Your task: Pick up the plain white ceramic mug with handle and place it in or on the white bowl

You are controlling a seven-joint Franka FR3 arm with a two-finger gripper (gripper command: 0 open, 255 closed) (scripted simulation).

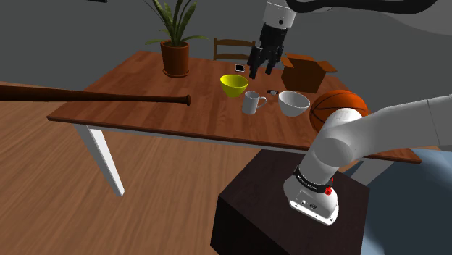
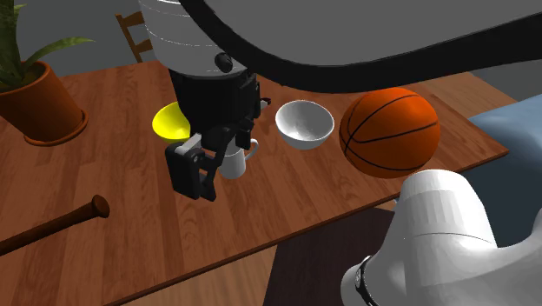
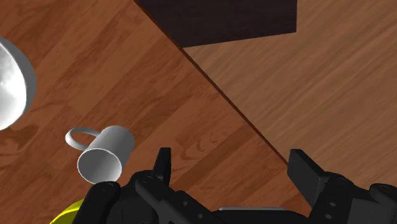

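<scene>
I have the all-black two-finger gripper (image 1: 262,65) hanging above the brown wooden table (image 1: 210,112), to one side of the round white bowl (image 1: 293,103) and higher than it. The fingers are spread wide and clasp nothing. I judge that suits an approach: the hand is high enough to pass over the crockery, and the jaws are ready to drop around a wall.

The plain white mug with a loop handle (image 1: 253,103) stands on the table just beside the white bowl, apart from it. A glossy yellow bowl (image 1: 234,85) is on the mug's other side. In the wrist view the mug (image 3: 102,154) lies outside the fingers, off beyond one of them, so the gripper (image 3: 232,168) is not yet lined up.

The mug is upright with its mouth up, so its long axis runs vertical. Its handle points toward the white bowl (image 3: 9,83). I reckon the rim on the side away from the handle is the easier place to pinch.
</scene>
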